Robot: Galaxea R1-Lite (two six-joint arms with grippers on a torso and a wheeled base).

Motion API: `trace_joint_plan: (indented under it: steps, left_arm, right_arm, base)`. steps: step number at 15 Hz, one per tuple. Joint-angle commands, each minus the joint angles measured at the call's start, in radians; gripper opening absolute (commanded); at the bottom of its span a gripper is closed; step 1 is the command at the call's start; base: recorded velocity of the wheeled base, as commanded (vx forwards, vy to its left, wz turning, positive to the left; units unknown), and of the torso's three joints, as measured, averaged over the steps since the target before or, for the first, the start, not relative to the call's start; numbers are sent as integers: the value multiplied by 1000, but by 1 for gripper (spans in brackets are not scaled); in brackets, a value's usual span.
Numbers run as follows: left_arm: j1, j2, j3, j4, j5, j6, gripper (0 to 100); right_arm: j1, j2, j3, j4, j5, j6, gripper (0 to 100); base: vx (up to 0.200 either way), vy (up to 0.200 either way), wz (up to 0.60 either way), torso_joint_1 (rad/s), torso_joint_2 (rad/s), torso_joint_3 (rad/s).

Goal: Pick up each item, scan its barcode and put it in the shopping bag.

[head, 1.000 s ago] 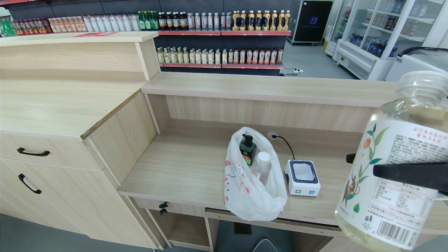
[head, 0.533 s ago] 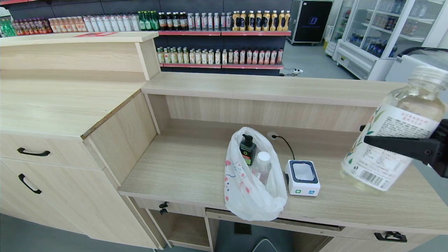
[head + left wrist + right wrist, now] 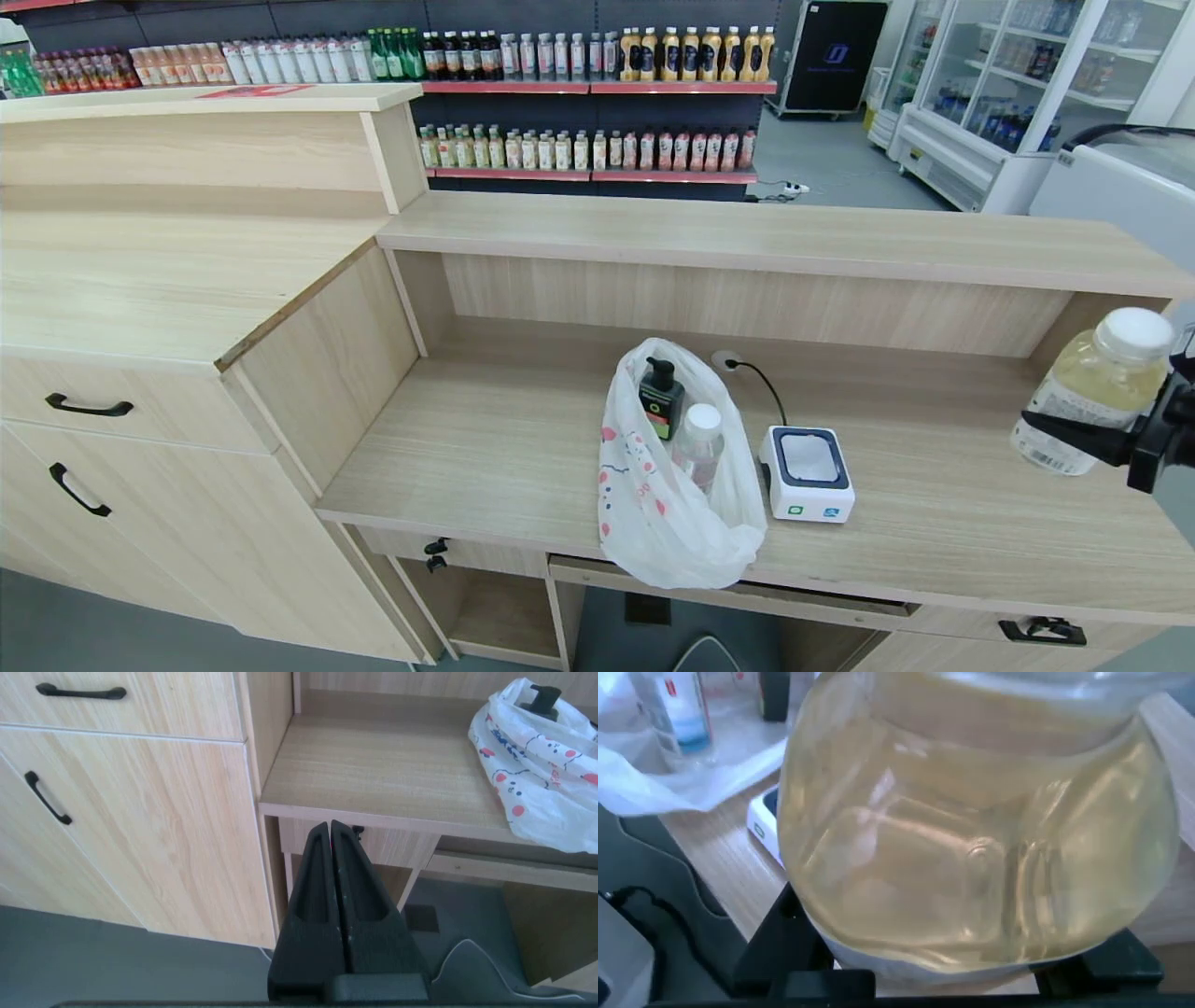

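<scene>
In the left wrist view the left gripper (image 3: 332, 887) hangs before the counter's (image 3: 374, 765) front edge, fingers pressed together. At the centre of the head view a white shopping bag (image 3: 653, 504) holds a black pump bottle (image 3: 661, 399) and a clear bottle (image 3: 698, 446), with the barcode scanner (image 3: 808, 471) just beside it. At the right edge the right gripper (image 3: 1069, 437) pinches a tilted, white-capped bottle of pale yellow drink (image 3: 1097, 383) clear of the countertop; the right wrist view gives its rounded shoulder close up

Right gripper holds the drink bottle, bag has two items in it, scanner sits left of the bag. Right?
No. The head view shows the scanner on the right of the bag, not the left. The right gripper does hold the drink bottle, and the bag holds a pump bottle and a clear bottle.
</scene>
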Motion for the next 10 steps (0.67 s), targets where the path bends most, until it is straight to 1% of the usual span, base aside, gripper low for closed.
trace_joint_plan:
  steps: [1, 2, 4, 5, 7, 10]
  left_arm:
    - [0, 0, 0, 0, 1, 1, 0]
    - [0, 0, 0, 0, 1, 1, 0]
    - [0, 0, 0, 0, 1, 0, 0]
    - [0, 0, 0, 0, 1, 1, 0]
    - [0, 0, 0, 0, 1, 1, 0]
    - [0, 0, 0, 0, 1, 0, 0]
  right_arm:
    - [-42, 97, -23, -3, 21, -79, 0]
    - [-45, 107, -46, -3, 20, -154, 0]
    - [-65, 118, -78, -3, 15, -255, 0]
    - [-59, 120, -89, -1, 1, -258, 0]
    - [-63, 118, -84, -21, -10, -281, 0]
    - [-67, 143, -86, -89, -8, -295, 0]
  base:
    - [0, 0, 0, 0, 0, 0]
    - [0, 0, 0, 0, 0, 0]
    - [0, 0, 0, 0, 0, 0]
    - [0, 0, 0, 0, 0, 0]
    - [0, 0, 600, 0, 5, -2]
    - [0, 0, 600, 2, 4, 4]
